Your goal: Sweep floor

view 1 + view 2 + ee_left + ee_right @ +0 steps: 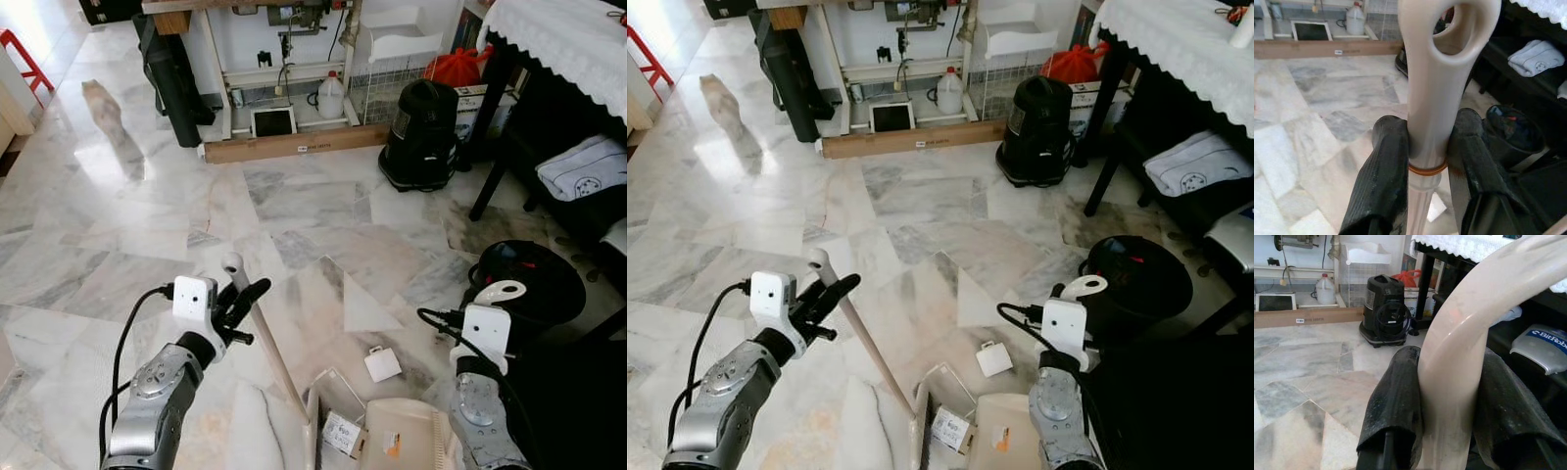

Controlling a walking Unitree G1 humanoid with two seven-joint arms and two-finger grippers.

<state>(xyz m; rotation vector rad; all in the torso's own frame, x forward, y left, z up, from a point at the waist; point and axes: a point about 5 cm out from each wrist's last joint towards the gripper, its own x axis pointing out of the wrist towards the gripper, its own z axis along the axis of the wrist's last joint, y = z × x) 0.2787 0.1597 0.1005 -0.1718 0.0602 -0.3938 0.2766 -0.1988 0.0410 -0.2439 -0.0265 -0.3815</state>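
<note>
My left gripper (241,299) is shut on the upper part of a cream broom handle (266,345), just below its looped end (1449,29). The handle slants down to the right toward a cream dustpan (404,433) on the marble floor in front of me. My right gripper (1449,396) is shut on the dustpan's curved cream handle (1469,328), whose tip rises above the wrist camera (501,291). A small white square of litter (382,363) lies on the floor just beyond the dustpan. A labelled white packet (341,431) rests at the dustpan's left edge.
A round black bin (529,281) stands close on my right. Further off are a black canister vacuum (423,132), a dark table with a white lace cloth (563,39), a long cardboard box (294,145), a white jug (331,98) and a black bag (174,83).
</note>
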